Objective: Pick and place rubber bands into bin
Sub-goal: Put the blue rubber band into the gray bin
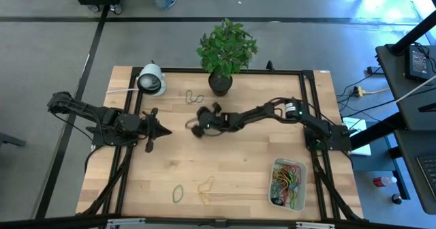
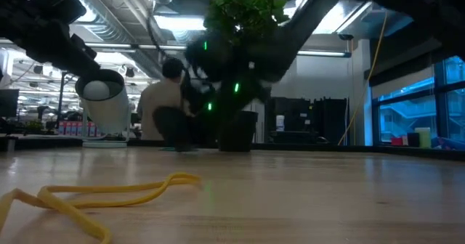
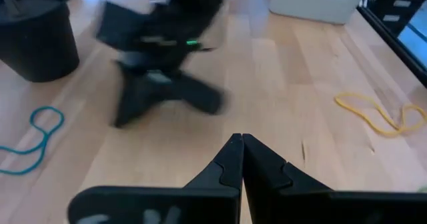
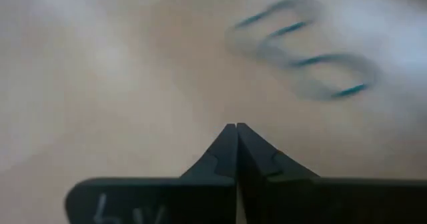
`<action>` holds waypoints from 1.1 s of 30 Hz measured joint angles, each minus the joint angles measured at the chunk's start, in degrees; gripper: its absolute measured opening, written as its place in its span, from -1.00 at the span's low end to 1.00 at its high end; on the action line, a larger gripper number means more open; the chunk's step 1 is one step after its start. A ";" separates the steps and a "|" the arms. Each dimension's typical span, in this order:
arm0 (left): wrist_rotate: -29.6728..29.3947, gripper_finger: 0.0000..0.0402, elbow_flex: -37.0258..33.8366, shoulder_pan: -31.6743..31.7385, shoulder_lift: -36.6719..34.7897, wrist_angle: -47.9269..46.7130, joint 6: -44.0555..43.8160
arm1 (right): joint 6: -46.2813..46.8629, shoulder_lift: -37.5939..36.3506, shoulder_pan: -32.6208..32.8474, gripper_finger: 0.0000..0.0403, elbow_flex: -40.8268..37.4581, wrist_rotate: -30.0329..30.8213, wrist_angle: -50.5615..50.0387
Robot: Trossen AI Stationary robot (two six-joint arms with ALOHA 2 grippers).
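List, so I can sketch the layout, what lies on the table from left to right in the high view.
Left gripper → green rubber band → teal rubber band → yellow rubber band → plant pot → bin.

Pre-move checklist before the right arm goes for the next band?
1. Right end effector shut with no band seen in it: not ok.
2. Teal band ahead of it, apart: ok.
3. Left end effector shut, waiting left of centre: ok.
4. Bin at near right, already holding bands: ok.
5. Plant pot close behind the teal band: cannot tell clearance.
6. Yellow band and green band at near edge: not yet binned.
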 joint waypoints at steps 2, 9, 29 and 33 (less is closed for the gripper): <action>-0.43 -0.99 0.00 -0.01 0.00 0.93 0.02 | -2.95 -2.57 1.46 -0.99 -0.06 -0.58 -2.40; -4.00 -0.99 0.00 -0.01 0.02 2.18 1.94 | -9.90 -6.70 3.90 -0.98 0.09 5.40 -4.33; -4.82 -0.99 0.00 0.01 0.02 -0.97 3.52 | -12.46 7.83 -5.91 -0.13 33.56 -1.93 -29.24; -4.35 -0.99 0.00 0.01 0.02 -1.18 3.05 | -12.20 15.53 -6.82 -0.04 49.55 -1.96 -41.64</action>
